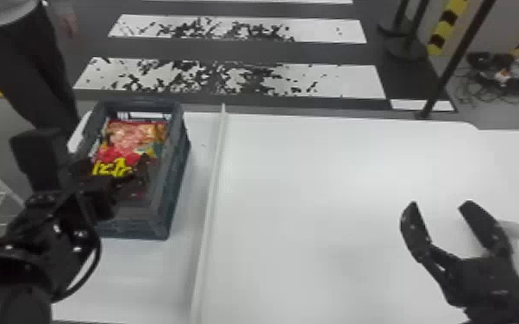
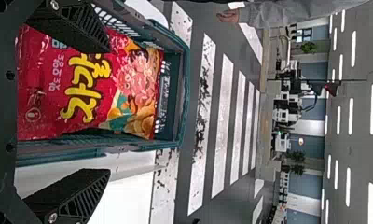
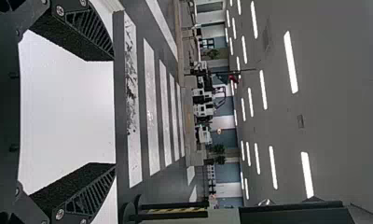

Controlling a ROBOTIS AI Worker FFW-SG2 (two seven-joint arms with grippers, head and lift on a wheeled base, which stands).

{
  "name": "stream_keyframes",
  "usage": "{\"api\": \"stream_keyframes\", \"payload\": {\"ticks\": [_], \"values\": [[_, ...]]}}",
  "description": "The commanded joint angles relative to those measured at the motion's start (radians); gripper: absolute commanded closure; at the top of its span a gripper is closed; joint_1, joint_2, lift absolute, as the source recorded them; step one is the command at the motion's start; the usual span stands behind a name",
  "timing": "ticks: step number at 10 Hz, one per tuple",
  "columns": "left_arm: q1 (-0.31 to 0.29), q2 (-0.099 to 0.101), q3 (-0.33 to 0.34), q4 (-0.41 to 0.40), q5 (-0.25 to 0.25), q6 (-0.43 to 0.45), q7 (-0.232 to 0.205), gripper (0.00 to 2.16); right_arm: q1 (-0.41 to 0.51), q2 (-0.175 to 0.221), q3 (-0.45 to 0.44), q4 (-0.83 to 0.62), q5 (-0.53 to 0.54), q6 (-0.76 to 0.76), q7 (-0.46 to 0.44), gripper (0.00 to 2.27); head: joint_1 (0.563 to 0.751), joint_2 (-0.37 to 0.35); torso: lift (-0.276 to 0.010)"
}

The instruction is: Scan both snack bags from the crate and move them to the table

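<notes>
One red snack bag [image 2: 82, 88] shows, inside the dark crate [image 1: 172, 185]. Bag lies with its printed face up: bold yellow lettering on red, then a picture of food, pinkish and golden, toward the crate's far end. Film looks wrinkled and glossy. Crate upright, open on top, slotted openings in its far wall; stands on the left part of the white worktop [image 1: 314, 181].

Left gripper [image 1: 95, 161] over the crate, near end, its fingers spread wide apart. In the left wrist view one finger overlaps the bag's edge and the crate wall; the other appears against the worktop outside the crate. Cannot tell whether either finger touches the bag.

Just right of the crate, a raised pale strip [image 1: 211, 194] runs from the near edge to the far edge of the worktop.

Right gripper [image 1: 441, 206] well apart from the crate, above the right part of the worktop, fingers spread. A pale rounded object [image 1: 514, 229] shows just beside its right-hand finger in the head view; cannot tell what it is.

Farther off: floor with broad white stripes [image 1: 336, 79], black flecks across them; tangled cables [image 1: 495, 84] at far right.
</notes>
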Motion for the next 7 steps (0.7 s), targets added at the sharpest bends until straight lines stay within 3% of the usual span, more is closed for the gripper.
{"api": "stream_keyframes", "payload": {"ticks": [1, 2, 4, 7], "values": [[-0.029, 0.009, 0.075, 0.005, 0.06, 0.017, -0.019, 0.08, -0.002, 0.001, 0.004, -0.004, 0.011, 0.015, 0.0, 0.12, 0.695, 0.036, -0.087], [-0.051, 0.012, 0.118, 0.024, 0.086, 0.017, -0.02, 0.08, 0.0, 0.001, 0.007, -0.01, 0.017, 0.024, 0.0, 0.12, 0.695, 0.06, -0.087], [-0.131, 0.046, 0.119, 0.13, 0.107, 0.063, -0.046, 0.09, 0.002, 0.004, 0.012, -0.03, 0.033, 0.058, 0.0, 0.12, 0.695, 0.107, -0.087], [-0.25, 0.066, 0.095, 0.28, 0.106, 0.119, -0.071, 0.1, 0.003, 0.006, 0.007, -0.035, 0.039, 0.07, 0.0, 0.12, 0.695, 0.126, -0.087]]}}
